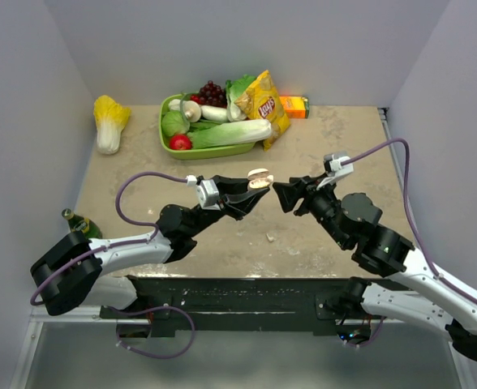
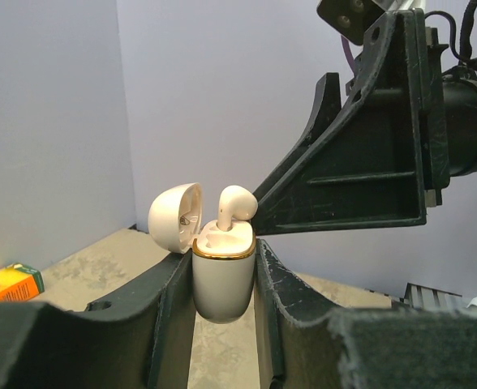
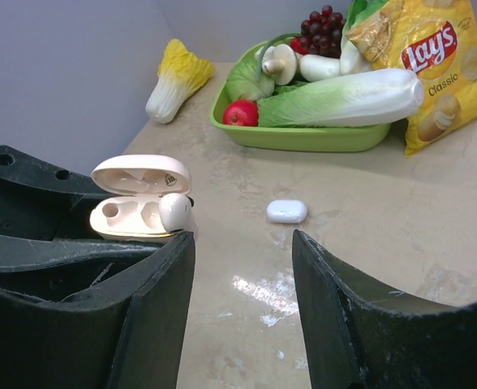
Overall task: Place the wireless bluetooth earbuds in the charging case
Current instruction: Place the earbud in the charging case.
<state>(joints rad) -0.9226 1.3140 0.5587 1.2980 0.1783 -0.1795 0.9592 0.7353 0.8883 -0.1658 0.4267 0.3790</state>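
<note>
1. Left wrist view: my left gripper (image 2: 221,267) is clamped on the small white pebble-shaped plastic charging case (image 2: 221,296), held upright above the table with its lid hinged open.
2. One tiny white plastic earbud (image 2: 237,203) stands in the case, its head above the rim.
3. My right gripper (image 3: 242,243) is spread partway and empty, with one fingertip just beside that earbud. I cannot tell whether they touch.
4. Another small white rounded piece (image 3: 287,211) lies on the tan tabletop (image 3: 384,219), apart from the case.
</note>
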